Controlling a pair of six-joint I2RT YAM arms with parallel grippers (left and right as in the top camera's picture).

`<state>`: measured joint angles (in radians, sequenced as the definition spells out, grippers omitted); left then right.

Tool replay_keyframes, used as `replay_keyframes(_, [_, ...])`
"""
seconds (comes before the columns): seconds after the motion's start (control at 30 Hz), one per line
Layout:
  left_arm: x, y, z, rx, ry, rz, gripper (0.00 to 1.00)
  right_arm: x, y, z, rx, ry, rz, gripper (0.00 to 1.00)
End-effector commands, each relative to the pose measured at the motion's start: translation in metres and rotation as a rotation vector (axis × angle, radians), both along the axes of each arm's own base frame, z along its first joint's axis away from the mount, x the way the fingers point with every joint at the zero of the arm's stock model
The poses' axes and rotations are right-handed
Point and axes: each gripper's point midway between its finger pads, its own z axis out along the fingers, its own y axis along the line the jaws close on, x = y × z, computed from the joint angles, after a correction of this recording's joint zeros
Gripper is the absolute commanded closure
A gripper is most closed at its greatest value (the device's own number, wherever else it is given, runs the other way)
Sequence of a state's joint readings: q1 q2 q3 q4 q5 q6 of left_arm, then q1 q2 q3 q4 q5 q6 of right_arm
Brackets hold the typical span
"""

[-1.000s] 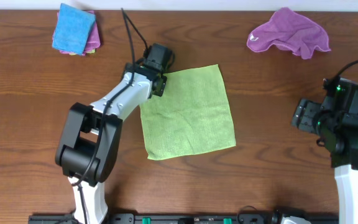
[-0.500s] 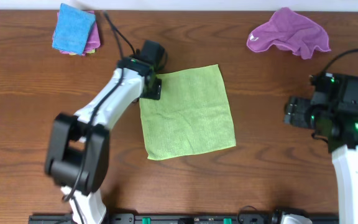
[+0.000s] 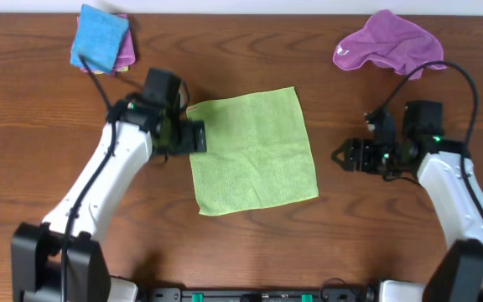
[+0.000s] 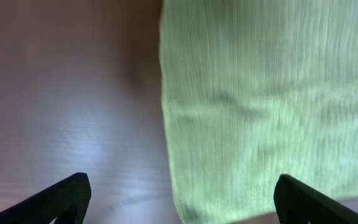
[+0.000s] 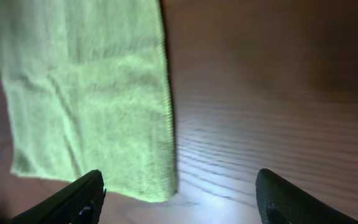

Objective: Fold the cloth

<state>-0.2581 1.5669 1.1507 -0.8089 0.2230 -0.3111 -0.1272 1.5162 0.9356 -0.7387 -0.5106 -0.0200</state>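
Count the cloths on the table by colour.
lime-green cloth: 1
purple cloth: 1
blue cloth: 1
pink cloth, showing under the blue one: 1
Total: 4 visible; the stack may hide more.

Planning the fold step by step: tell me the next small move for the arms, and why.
Probably bring the right gripper in to the right edge of the cloth. It lies flat and unfolded; the left gripper hangs open at its left edge, while the right one, also open, hangs clear of it above the bare table.
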Motion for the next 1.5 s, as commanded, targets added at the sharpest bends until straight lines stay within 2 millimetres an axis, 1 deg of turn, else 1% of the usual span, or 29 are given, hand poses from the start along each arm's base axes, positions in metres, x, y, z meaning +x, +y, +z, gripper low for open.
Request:
replay_keyframes(0.0, [-0.029,-0.018,0.004,-0.153,0.035,0.046,0.05,-0.005,0.025,-0.001,0.081,0.011,0.077,0.22])
replay_keyframes(0.1, [-0.051,-0.023,-0.001,-0.226,0.054,0.089,0.05,-0.01,0.04,-0.004,0.086,0.024,0.135,0.22])
replay_keyframes(0.2, [-0.08,-0.019,-0.011,-0.244,0.085,0.147,0.05,-0.019,0.056,-0.006,0.084,0.039,0.192,0.21])
replay_keyframes(0.23, [-0.087,-0.019,-0.013,-0.251,0.089,0.161,0.05,-0.022,0.059,-0.007,0.084,0.045,0.203,0.21])
replay_keyframes(0.3, [-0.101,-0.022,-0.019,-0.276,0.097,0.187,0.05,-0.028,0.062,-0.012,0.083,0.062,0.213,0.21])
replay_keyframes(0.43, [-0.121,-0.024,-0.035,-0.296,0.104,0.211,0.05,-0.041,0.06,-0.024,0.092,0.117,0.186,0.21])
replay_keyframes(0.57, [-0.119,-0.025,-0.05,-0.321,0.07,0.217,0.05,-0.049,0.063,-0.03,0.117,0.142,0.171,0.21])
replay_keyframes(0.77, [-0.113,-0.023,-0.063,-0.32,0.022,0.212,0.05,-0.054,0.064,-0.035,0.123,0.159,0.158,0.21])
replay_keyframes(0.8, [-0.112,-0.023,-0.065,-0.314,0.016,0.201,0.05,-0.054,0.064,-0.035,0.123,0.16,0.157,0.22])
replay_keyframes(0.87, [-0.113,-0.029,-0.069,-0.334,0.026,0.156,0.04,-0.056,0.064,-0.036,0.129,0.181,0.138,0.29])
replay_keyframes(0.93, [-0.113,-0.03,-0.073,-0.329,0.035,0.132,0.04,-0.058,0.063,-0.038,0.127,0.188,0.138,0.3])
replay_keyframes(1.07, [-0.11,-0.032,-0.08,-0.324,0.036,0.106,0.04,-0.064,0.051,-0.051,0.05,0.216,0.107,0.25])
replay_keyframes(1.13, [-0.107,-0.034,-0.082,-0.331,0.036,0.103,0.04,-0.064,0.051,-0.055,0.048,0.205,0.104,0.23])
replay_keyframes(1.23, [-0.103,-0.042,-0.083,-0.37,0.037,0.087,0.0,-0.065,0.051,-0.061,0.052,0.203,0.081,0.21])
replay_keyframes(1.33, [-0.1,-0.048,-0.085,-0.404,0.052,0.095,0.0,-0.064,0.051,-0.063,0.052,0.194,0.078,0.21])
replay_keyframes(1.43, [-0.1,-0.049,-0.089,-0.409,0.08,0.135,0.0,-0.06,0.05,-0.064,0.047,0.174,0.078,0.2])
replay_keyframes(1.47, [-0.101,-0.05,-0.09,-0.415,0.094,0.147,0.05,-0.059,0.05,-0.064,0.043,0.17,0.077,0.19])
